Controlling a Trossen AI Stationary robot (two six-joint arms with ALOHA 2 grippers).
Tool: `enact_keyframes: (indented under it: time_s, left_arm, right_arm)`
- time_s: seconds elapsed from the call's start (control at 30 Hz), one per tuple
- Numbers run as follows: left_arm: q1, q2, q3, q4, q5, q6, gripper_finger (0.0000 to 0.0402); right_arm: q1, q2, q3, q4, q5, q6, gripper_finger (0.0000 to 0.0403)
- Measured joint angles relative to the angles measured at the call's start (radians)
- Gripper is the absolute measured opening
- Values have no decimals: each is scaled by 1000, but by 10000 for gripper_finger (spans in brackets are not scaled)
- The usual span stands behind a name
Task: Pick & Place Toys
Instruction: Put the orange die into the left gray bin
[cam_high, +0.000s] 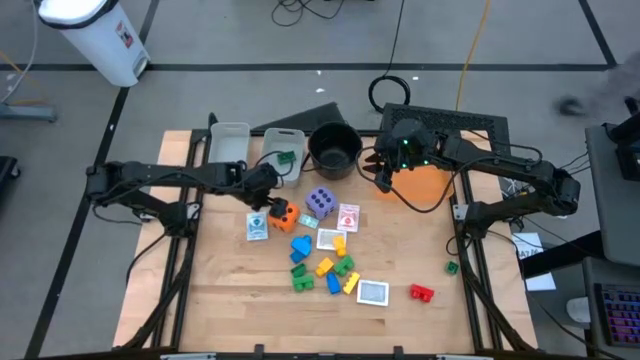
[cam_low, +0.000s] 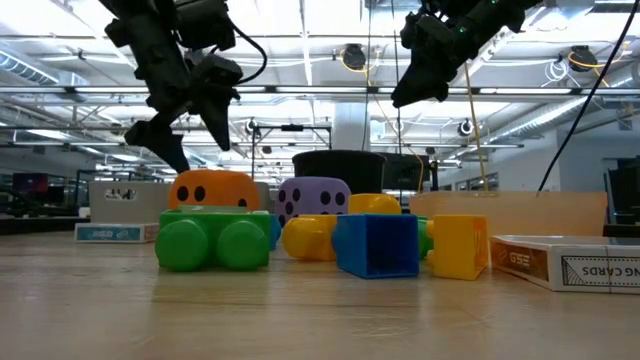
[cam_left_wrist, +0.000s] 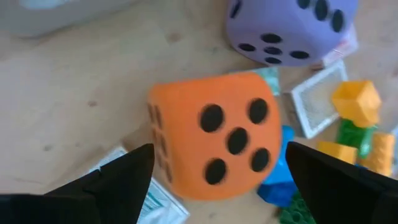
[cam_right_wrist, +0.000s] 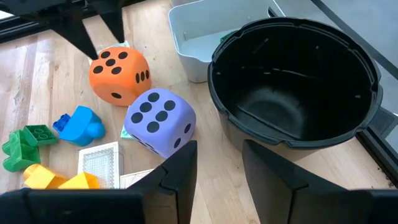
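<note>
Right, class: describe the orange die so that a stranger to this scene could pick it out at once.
Start at the round black pot at the table's far edge, then come toward the heap of toys, where two dice sit. The orange die lies under the open left gripper, beside the purple die. Its colour sets it apart.

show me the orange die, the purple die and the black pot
orange die (cam_left_wrist: 217, 140), left wrist view, on its five-pip face
purple die (cam_right_wrist: 160, 119), right wrist view, on its top six-pip face
black pot (cam_right_wrist: 367, 93), right wrist view, on its rim
</note>
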Motion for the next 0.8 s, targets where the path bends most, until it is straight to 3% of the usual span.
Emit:
enact_keyframes:
  time_s: [0.43, 0.8]
  left_arm:
    - [66, 18, -44, 48, 34, 39, 375]
    - [66, 130, -39, 132, 116, 71, 375]
  right_arm:
    - [0, 0, 0, 0, 0, 0, 126]
    - [0, 0, 0, 0, 0, 0, 126]
